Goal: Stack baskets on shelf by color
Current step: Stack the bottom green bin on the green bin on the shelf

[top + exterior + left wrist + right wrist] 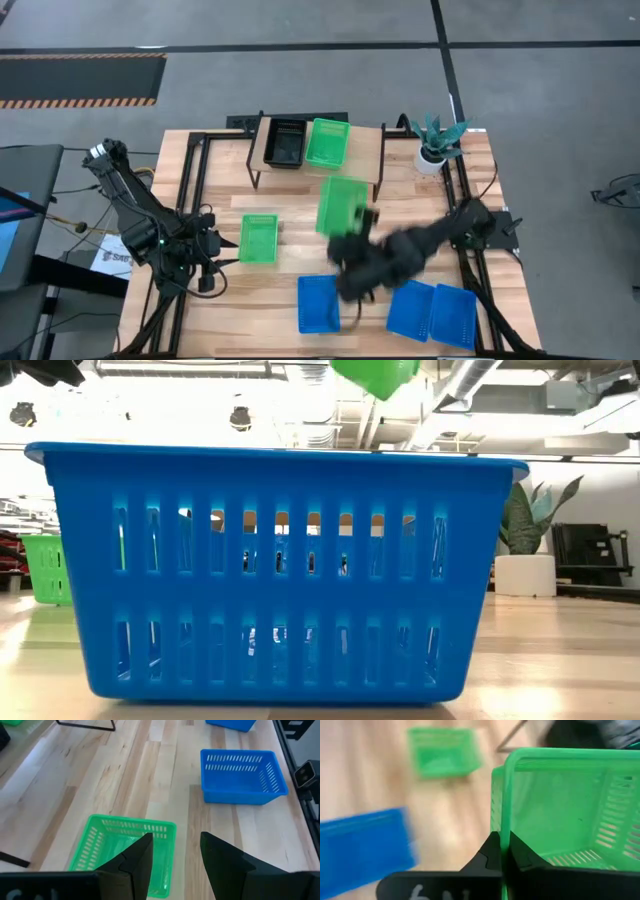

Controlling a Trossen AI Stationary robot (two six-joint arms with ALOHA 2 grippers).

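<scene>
My right gripper [502, 851] pinches the rim of a green basket [341, 205], held above the table; the shelf [366, 150] lies straight ahead. My left gripper [175, 860] waits, spread.

Overhead view and table-level view share 1 near blue basket [280, 570].

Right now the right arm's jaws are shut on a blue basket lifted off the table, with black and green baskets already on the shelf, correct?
Not quite: the right gripper holds a green basket, not a blue one, as the right wrist view shows. The rest holds: the black basket and another green basket sit on the shelf.
</scene>
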